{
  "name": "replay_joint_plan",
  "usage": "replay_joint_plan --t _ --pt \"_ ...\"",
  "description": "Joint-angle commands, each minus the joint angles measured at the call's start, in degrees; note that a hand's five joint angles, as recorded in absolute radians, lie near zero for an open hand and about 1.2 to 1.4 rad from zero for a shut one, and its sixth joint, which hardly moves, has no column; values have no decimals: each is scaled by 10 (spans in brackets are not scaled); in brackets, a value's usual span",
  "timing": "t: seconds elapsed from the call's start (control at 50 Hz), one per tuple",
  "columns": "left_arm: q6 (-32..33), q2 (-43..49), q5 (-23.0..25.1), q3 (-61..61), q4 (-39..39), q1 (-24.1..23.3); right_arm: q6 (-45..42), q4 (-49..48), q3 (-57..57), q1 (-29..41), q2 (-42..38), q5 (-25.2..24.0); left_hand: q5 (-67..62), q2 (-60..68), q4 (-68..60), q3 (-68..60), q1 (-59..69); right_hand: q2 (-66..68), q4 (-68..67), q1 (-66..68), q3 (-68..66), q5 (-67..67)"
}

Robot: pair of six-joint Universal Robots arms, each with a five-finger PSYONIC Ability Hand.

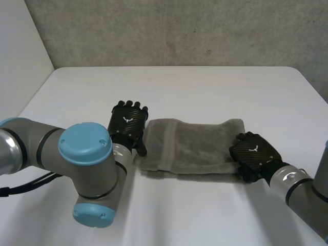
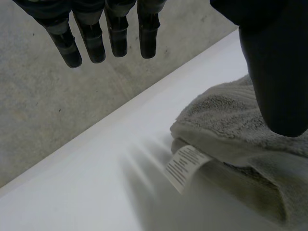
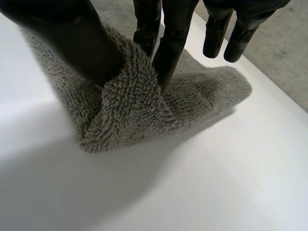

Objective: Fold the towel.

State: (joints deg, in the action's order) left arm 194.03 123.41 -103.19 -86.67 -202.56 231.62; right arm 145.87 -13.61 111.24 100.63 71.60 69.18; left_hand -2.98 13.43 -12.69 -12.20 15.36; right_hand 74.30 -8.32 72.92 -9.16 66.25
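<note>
Pinching the towel [image 1: 195, 144] at its right near corner, your right robot hand [image 1: 254, 152] grips the pile between thumb and two fingers. The cloth is bunched into a small peak there, and the other fingers hang free. Your left robot hand [image 1: 127, 124] is released, its fingers straight above the bare desk [image 1: 205, 87] just past the towel's left end. Its thumb is over the folded edge, but contact there cannot be confirmed. The towel lies mid-desk as a doubled strip running left to right, and a white care label [image 2: 185, 166] pokes out from between the layers at the left end.

Judgement: the step in hand is the next fold of the strip. Make sure each grasp takes every layer before you lift, since a single-layer pinch would likely peel the strip open. Carry the edge low and level, and land it square on the opposite edge.

Surface: white, matt, smooth. Room: a rough grey wall [image 1: 179, 31] stands behind the desk.
</note>
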Motion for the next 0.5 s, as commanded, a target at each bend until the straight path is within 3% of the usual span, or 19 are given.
replay_joint_plan --t 0.02,0.28,0.38,0.5 --pt "-1 -32 0 -21 0 -7 -36 1 14 -51 29 -16 11 -15 27 22 -35 57 -17 71 -8 37" --pt "3 -69 0 -29 0 11 -40 3 -15 -54 119 -30 13 -17 27 22 -36 57 -17 71 -8 37" --pt "3 -89 0 -30 1 17 -44 1 -39 67 125 -50 16 -20 27 22 -40 57 -17 71 -8 37" --pt "2 -100 0 -31 1 21 -49 -4 -64 156 87 -48 16 -20 27 22 -40 57 -17 71 -8 37"
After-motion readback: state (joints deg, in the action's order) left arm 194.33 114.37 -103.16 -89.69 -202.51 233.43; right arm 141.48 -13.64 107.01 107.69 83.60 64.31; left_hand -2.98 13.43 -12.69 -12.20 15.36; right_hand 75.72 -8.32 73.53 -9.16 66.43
